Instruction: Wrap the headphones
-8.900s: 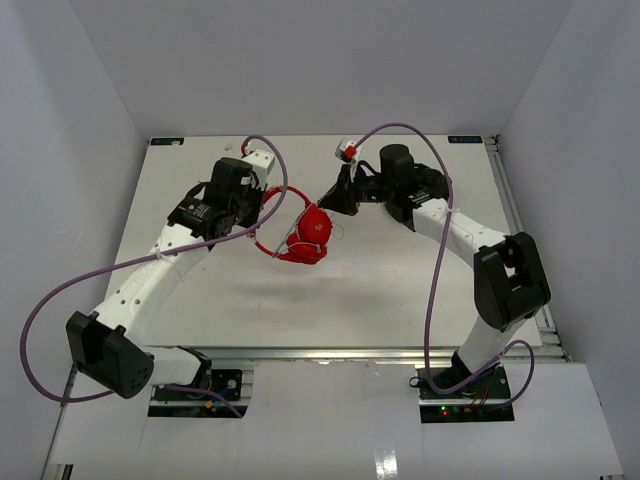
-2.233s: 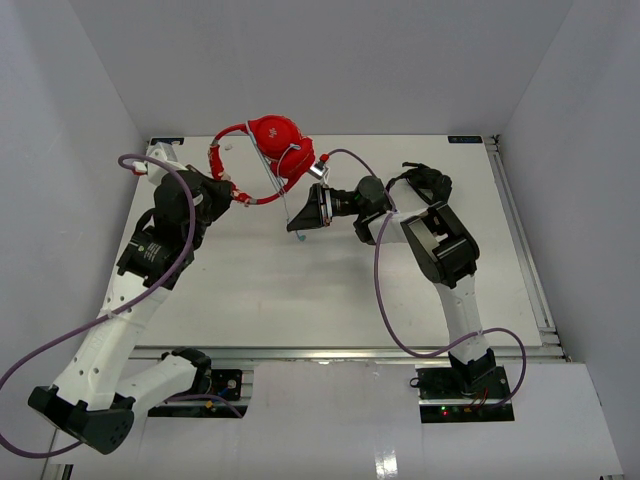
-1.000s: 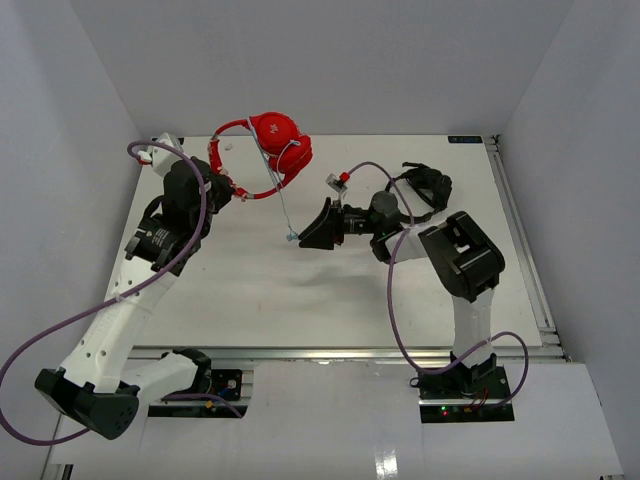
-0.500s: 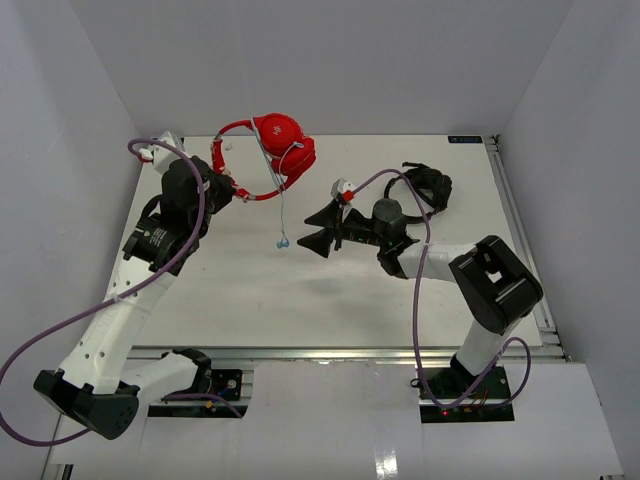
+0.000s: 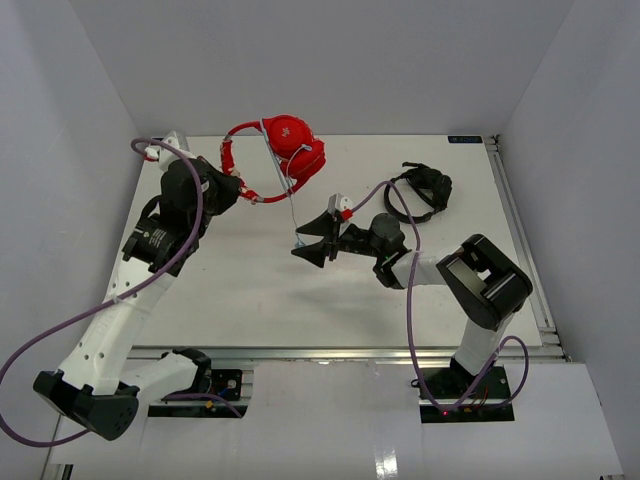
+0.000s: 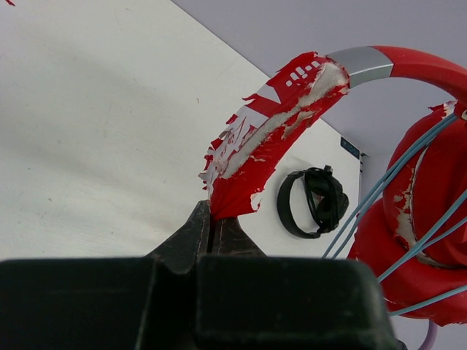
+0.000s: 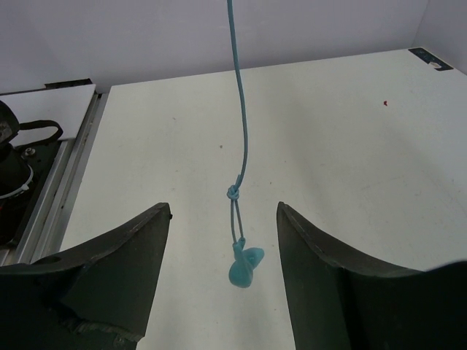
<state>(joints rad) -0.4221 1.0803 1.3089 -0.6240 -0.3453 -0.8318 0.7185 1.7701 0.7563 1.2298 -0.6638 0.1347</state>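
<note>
The red headphones [image 5: 290, 150] hang in the air over the table's far left. My left gripper [image 5: 240, 188] is shut on the peeling middle of their headband [image 6: 255, 153], as the left wrist view [image 6: 210, 217] shows. Pale blue cable [image 6: 408, 189] is wound round the red earcup [image 6: 430, 219]. One strand [image 5: 294, 205] drops straight down from it. Its knotted end with a small blue plug [image 7: 244, 266] dangles between the fingers of my right gripper [image 7: 222, 208], touching neither. That gripper [image 5: 308, 240] is open.
Black headphones [image 5: 420, 190] lie on the table at the far right, behind the right arm, and also show in the left wrist view [image 6: 312, 203]. A metal rail [image 5: 520, 240] runs along the table's right edge. White walls enclose the table.
The left arm has lifted the headphones. The cable end swung free of the right gripper, which then came back and now stands open around it.
</note>
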